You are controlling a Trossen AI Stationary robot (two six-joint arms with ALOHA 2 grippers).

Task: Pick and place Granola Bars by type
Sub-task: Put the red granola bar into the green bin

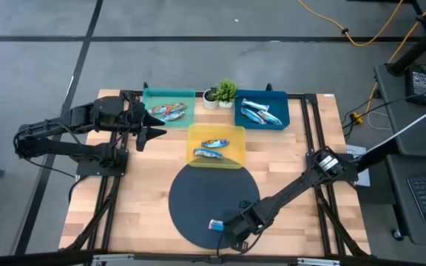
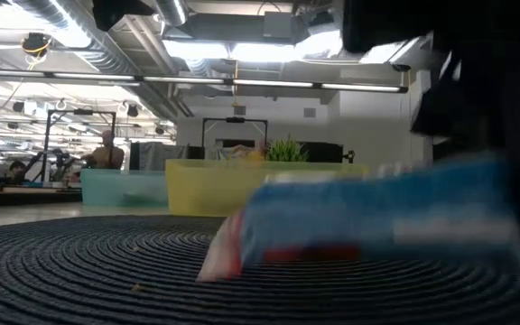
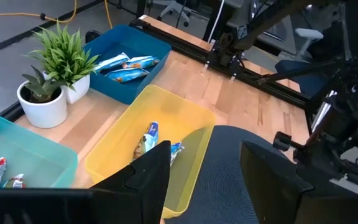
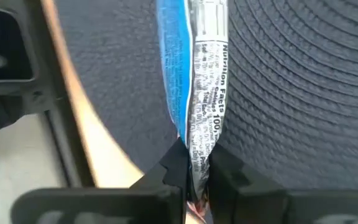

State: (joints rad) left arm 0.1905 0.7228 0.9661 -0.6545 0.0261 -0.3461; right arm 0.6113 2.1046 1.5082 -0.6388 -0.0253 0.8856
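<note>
A wooden surface [image 1: 146, 199] seen from above, with a round dark mat [image 1: 198, 192] at its centre. Between the mat's centre and its near edge, the right end effector [image 1: 228, 227] has its fingers pinched on one end of a blue bar [image 1: 216, 224], seen edge-on from the wrist with its nutrition label showing (the bar looks to be resting on the mat, not yet lifted).

Three trays sit beyond the mat. At 12 o'clock, touching the mat's rim, a yellow tray [image 1: 196, 137] holds two bars. At 11 o'clock a teal tray [image 1: 154, 96] holds bars with orange-red print. At 1 o'clock a blue tray [image 1: 279, 100] holds several blue bars. Two potted plants [image 1: 222, 93] stand between the teal and blue trays.

The left end effector [image 1: 154, 133] hovers at 10 o'clock beside the teal tray, fingers parted and empty.

Sorting appears nearly finished: the gripped bar is the only one outside a tray, and it has yet to be carried to its matching tray.
</note>
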